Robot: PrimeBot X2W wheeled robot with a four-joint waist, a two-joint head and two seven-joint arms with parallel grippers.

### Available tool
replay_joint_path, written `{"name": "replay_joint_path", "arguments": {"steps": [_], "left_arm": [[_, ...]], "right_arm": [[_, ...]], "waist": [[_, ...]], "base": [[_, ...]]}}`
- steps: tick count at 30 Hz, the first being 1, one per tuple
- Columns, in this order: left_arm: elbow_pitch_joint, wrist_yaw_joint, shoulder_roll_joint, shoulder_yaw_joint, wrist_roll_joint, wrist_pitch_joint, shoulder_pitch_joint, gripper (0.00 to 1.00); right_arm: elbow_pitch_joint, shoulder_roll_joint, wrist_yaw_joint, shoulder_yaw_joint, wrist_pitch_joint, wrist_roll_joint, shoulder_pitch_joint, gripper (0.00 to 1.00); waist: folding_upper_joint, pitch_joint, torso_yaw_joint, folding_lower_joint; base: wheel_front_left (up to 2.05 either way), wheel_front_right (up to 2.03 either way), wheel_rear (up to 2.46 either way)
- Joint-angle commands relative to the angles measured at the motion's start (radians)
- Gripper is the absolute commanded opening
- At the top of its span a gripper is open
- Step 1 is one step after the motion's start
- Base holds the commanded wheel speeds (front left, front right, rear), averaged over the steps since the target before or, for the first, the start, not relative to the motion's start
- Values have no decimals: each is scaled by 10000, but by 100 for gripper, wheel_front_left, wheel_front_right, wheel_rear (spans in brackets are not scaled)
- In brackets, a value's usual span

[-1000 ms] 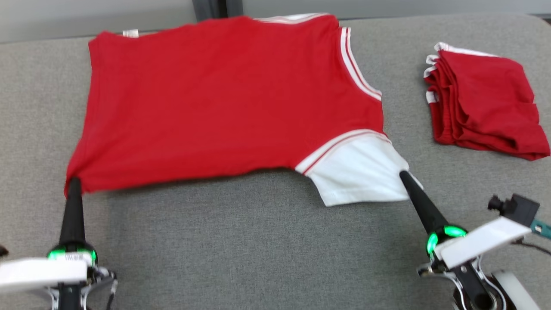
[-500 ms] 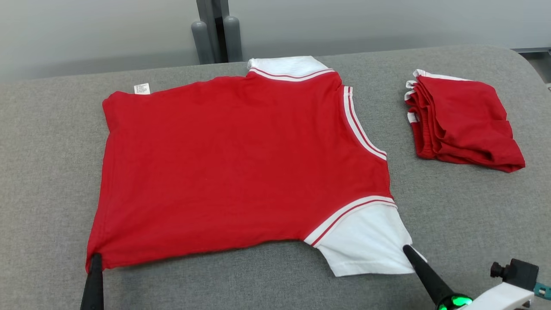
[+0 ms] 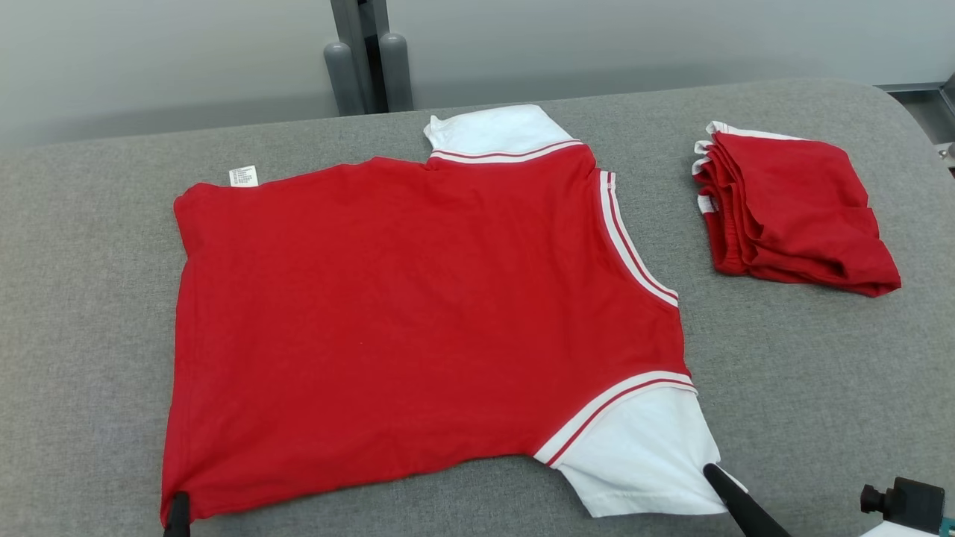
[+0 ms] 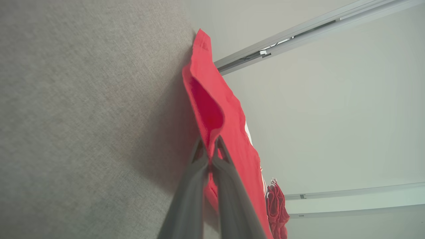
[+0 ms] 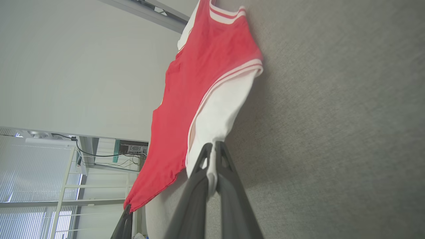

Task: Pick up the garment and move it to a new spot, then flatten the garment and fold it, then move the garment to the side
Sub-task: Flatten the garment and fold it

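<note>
Closest to me, at the bottom edge of the head view, the left gripper is pinching the near hem corner of the garment with its fingers fully together. The right gripper is closed the same way on the end of the near white sleeve. Both wrist views are showing cloth caught between the tips, a little raised from the grey padded table.

Beyond the tips the red shirt is lying spread, almost without wrinkles. So I am judging that the flattening is nearly finished and the folding is coming. For the next move I am thinking to let go with both grippers, then fold the near white sleeve in over the red body.

Room is looking good on the left and in front. On the right, the folded red pile is sitting near the neck side, apart from it. Farther, the far sleeve is lying close to the table's back edge — little margin there.
</note>
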Motion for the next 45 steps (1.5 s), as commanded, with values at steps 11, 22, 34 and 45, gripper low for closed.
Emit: {"name": "replay_joint_path", "arguments": {"steps": [11,22,34,45], "left_arm": [[506,711,-107,-106,-259,266,-484,0],[146,1356,-207,-90,-951,711,-998,0],[136,2867,-406,-195,-1829,1058,-2636,0],[2739,3247,-389,-104,-1815,883,-5265,0]], "right_arm": [[309,32,4,-108,-299,398,-476,0],[480,31,4,220,-623,348,-1192,0],[1916,26,4,42,-952,350,-3139,0],[5959,25,4,552,-1534,82,-6777,0]], "waist": [[-1,-205,19,1],[-1,-340,-1,1],[-1,-390,160,1],[-1,-55,155,1]], "base": [[0,0,0],[0,0,0],[0,0,0],[0,0,0]]}}
